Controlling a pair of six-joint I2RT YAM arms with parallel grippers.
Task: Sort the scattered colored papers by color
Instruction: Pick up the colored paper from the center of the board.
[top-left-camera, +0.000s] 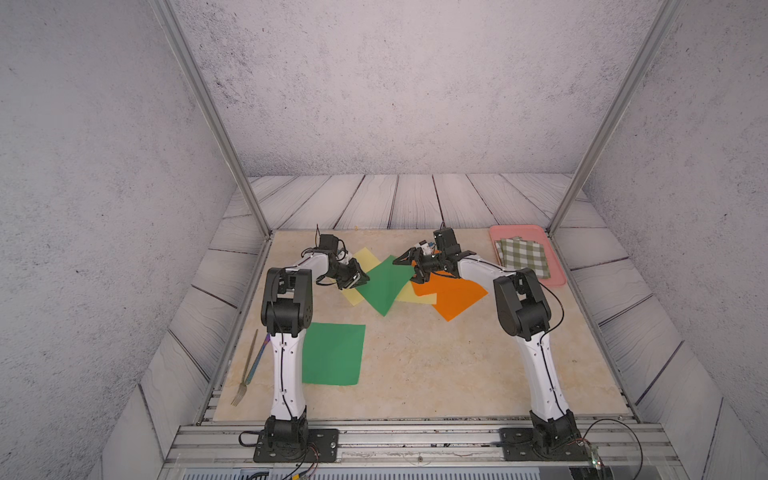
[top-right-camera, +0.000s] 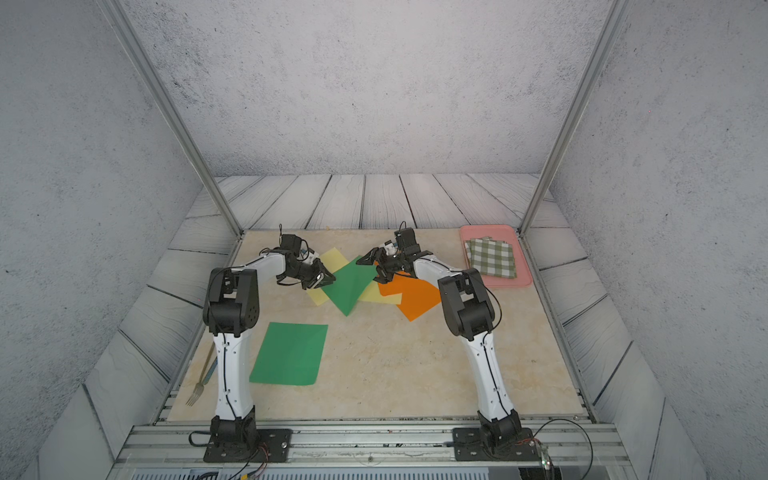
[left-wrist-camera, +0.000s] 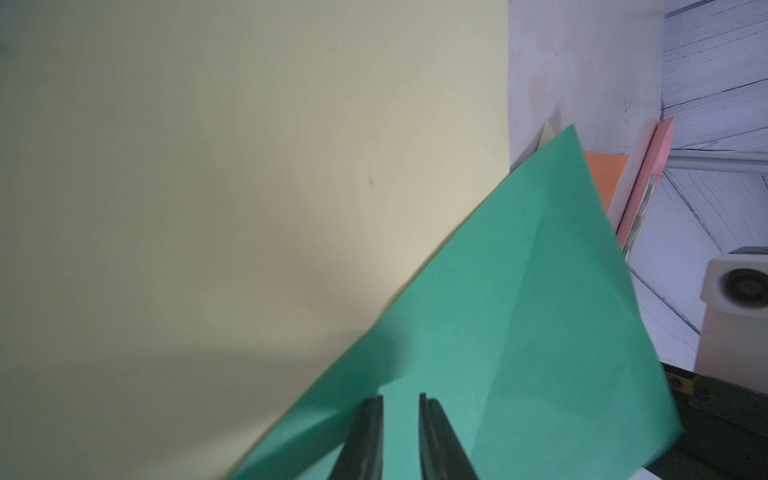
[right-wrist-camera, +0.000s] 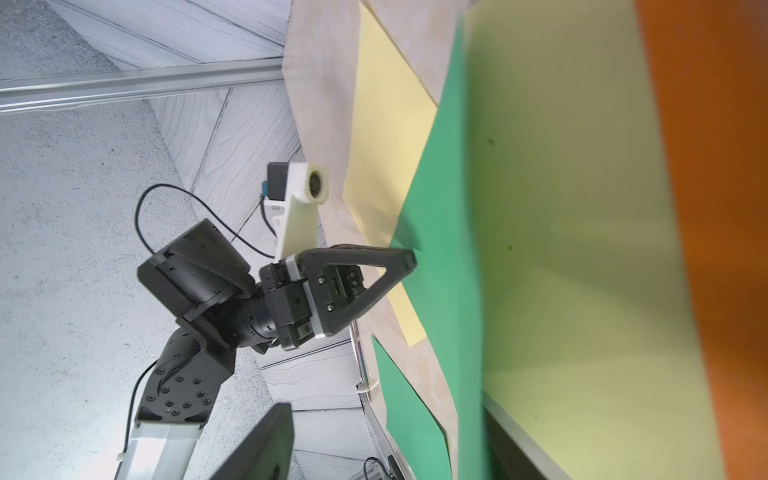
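Green paper (top-left-camera: 384, 286), thin, creased, tented diamond, corner at left fingers (left-wrist-camera: 365, 436)

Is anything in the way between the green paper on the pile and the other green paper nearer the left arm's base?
Nothing visible. Only bare table separates the piled green paper from the flat green paper; no sheet covers the piled one.

Green paper (top-left-camera: 384, 286) covered much of both yellow papers (top-left-camera: 365, 257) beside the left gripper (top-left-camera: 363, 279); whether that gripper gripped it could not be told. Orange paper (top-left-camera: 453, 297) ran hidden beneath the right gripper (top-left-camera: 406, 270); sheet count undeterminable.
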